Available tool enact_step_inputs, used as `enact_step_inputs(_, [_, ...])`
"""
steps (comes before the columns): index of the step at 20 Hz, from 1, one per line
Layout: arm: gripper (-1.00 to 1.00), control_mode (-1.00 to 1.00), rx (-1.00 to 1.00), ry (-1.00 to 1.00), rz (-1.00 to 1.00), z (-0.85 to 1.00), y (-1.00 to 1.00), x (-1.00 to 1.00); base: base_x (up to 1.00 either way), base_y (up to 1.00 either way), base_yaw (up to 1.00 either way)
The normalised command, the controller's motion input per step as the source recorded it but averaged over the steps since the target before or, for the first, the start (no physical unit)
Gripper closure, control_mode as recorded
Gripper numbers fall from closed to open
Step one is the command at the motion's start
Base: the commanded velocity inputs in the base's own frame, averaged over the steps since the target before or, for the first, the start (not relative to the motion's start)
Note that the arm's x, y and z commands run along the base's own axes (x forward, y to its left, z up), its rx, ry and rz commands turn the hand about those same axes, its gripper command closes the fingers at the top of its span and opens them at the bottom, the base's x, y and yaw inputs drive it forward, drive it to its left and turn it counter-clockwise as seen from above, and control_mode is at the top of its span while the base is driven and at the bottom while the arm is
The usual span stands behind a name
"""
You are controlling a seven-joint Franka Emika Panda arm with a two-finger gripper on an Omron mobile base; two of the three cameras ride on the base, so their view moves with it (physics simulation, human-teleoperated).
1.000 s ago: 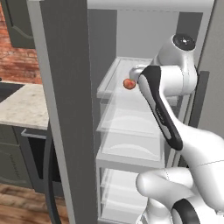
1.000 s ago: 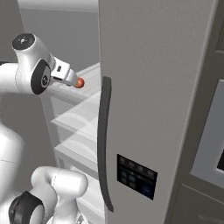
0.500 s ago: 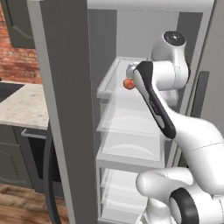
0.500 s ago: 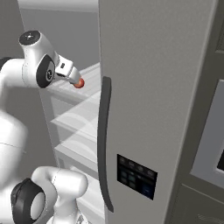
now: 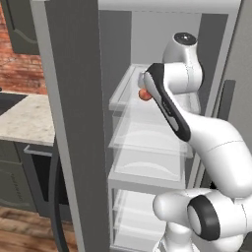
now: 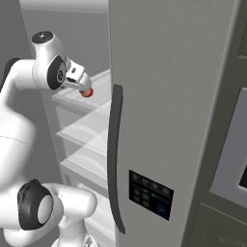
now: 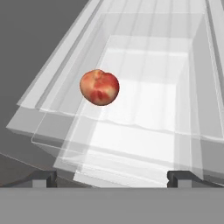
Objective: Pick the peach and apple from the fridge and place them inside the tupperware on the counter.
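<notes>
The round red-and-yellow peach (image 7: 99, 87) sits near the front left edge of a translucent white shelf (image 7: 148, 109) in the tall grey fridge (image 6: 169, 96); the dark fingers (image 7: 43, 177) stand released, apart from it. No writing is legible.

The arm (image 5: 197, 133) at the right of the left base view is glossy white, built of rounded, swollen segments. A long black strip runs down one slim link. Round dark grey caps close the joints, one at lower right. In the hand view, two small dark grey fingertips (image 7: 43, 177) rise at the bottom.
</notes>
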Motion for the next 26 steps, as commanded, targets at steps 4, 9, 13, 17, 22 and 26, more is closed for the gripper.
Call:
enact_step_inputs(4, [-1.00, -1.00, 0.00, 0.01, 0.00, -0.18, 0.00, 0.30, 0.00, 0.00, 0.00])
enact_step_inputs(9, [-1.00, -1.00, 0.00, 0.00, 0.00, -0.22, 0.00, 0.30, 0.00, 0.00, 0.00])
enact_step_inputs(13, [-1.00, -1.00, 0.00, 0.00, 0.00, -0.19, 0.00, 0.30, 0.00, 0.00, 0.00])
enact_step_inputs(17, [-1.00, -1.00, 0.00, 0.00, 0.00, -0.09, 0.00, 0.35, 0.00, 0.00, 0.00])
enact_step_inputs(22, [-1.00, -1.00, 0.00, 0.00, 0.00, -0.10, 0.02, 0.35, 0.00, 0.00, 0.00])
enact_step_inputs(26, [-1.00, -1.00, 0.00, 0.01, 0.00, -0.14, 0.05, 0.33, 0.00, 0.00, 0.00])
